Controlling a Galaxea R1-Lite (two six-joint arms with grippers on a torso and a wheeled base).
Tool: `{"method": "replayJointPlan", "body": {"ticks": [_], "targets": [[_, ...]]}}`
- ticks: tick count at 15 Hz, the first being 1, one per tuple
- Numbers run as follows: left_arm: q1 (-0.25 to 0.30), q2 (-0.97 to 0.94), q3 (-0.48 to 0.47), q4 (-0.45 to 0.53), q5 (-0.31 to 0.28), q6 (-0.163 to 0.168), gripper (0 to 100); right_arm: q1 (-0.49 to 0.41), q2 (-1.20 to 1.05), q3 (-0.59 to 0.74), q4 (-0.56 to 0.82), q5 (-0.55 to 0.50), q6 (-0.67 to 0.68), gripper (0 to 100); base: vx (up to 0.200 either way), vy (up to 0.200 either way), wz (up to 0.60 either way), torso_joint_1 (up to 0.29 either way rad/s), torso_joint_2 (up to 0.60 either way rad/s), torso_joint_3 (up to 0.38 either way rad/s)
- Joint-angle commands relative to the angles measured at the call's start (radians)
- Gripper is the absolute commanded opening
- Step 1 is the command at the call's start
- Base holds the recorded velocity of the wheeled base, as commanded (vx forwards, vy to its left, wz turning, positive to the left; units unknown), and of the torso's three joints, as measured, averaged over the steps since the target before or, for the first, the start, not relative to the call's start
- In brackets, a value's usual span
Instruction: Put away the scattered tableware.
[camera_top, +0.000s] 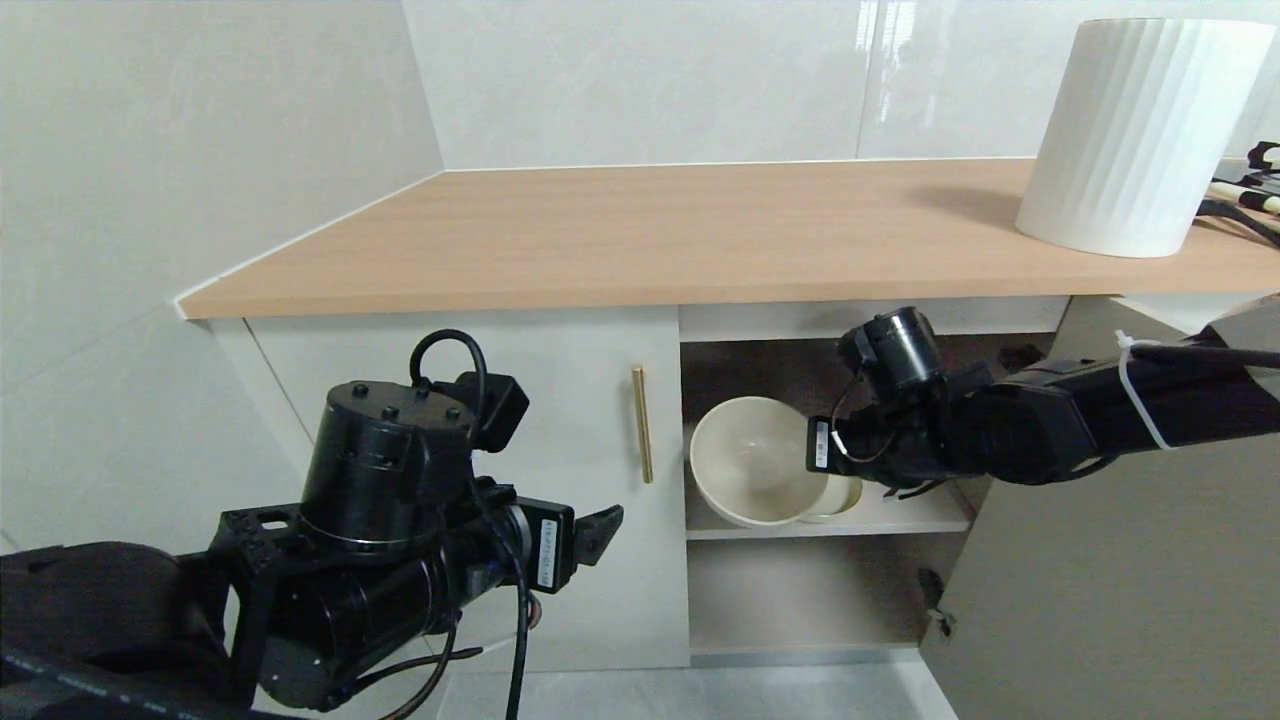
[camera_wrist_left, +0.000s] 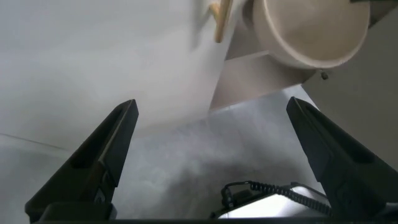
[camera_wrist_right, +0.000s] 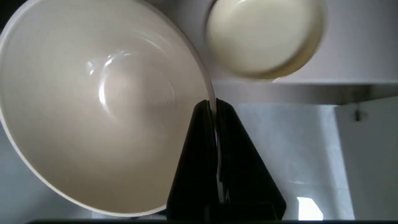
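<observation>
A large cream bowl (camera_top: 750, 460) (camera_wrist_right: 102, 106) is held tilted at the mouth of the open cabinet, just above its shelf (camera_top: 900, 517). My right gripper (camera_top: 815, 455) (camera_wrist_right: 214, 124) is shut on the bowl's rim, one finger on each side of the wall. A smaller cream bowl (camera_top: 835, 497) (camera_wrist_right: 264, 37) sits on the shelf behind it. My left gripper (camera_wrist_left: 211, 149) hangs open and empty, low in front of the closed cabinet door (camera_top: 560, 440); the large bowl (camera_wrist_left: 311, 31) shows beyond it.
The right cabinet door (camera_top: 1100, 590) stands swung open beside my right arm. A brass handle (camera_top: 642, 424) runs down the closed left door. On the wooden countertop (camera_top: 640, 230) stands a white ribbed container (camera_top: 1135, 130) at the far right, with utensils behind it.
</observation>
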Motion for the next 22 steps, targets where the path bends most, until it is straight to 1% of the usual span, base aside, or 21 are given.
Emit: {"method": "replayJointPlan", "body": {"ticks": [1, 4, 8, 18, 21, 22], "targets": [[-0.001, 0.000, 0.000, -0.001, 0.000, 0.000, 100, -0.035, 0.041, -0.027, 0.007, -0.009, -0.002, 0, 0.000, 0.000, 0.00, 0.000, 0.00, 0.000], [-0.001, 0.000, 0.000, -0.001, 0.000, 0.000, 100, -0.092, 0.138, -0.096, 0.002, -0.052, 0.000, 0, 0.000, 0.000, 0.00, 0.000, 0.00, 0.000], [-0.001, 0.006, 0.000, -0.001, 0.000, 0.000, 100, -0.143, 0.194, -0.144, -0.001, -0.061, 0.004, 0, 0.000, 0.000, 0.00, 0.000, 0.00, 0.000], [-0.001, 0.003, 0.000, -0.001, 0.000, 0.000, 100, -0.179, 0.237, -0.144, -0.011, -0.089, 0.024, 0, 0.000, 0.000, 0.00, 0.000, 0.00, 0.000], [-0.001, 0.003, 0.000, -0.001, 0.000, 0.000, 100, -0.186, 0.257, -0.144, -0.057, -0.097, 0.027, 0, 0.000, 0.000, 0.00, 0.000, 0.00, 0.000], [-0.001, 0.003, 0.000, -0.001, 0.000, 0.000, 100, -0.187, 0.271, -0.147, -0.073, -0.129, 0.027, 0, 0.000, 0.000, 0.00, 0.000, 0.00, 0.000]]}}
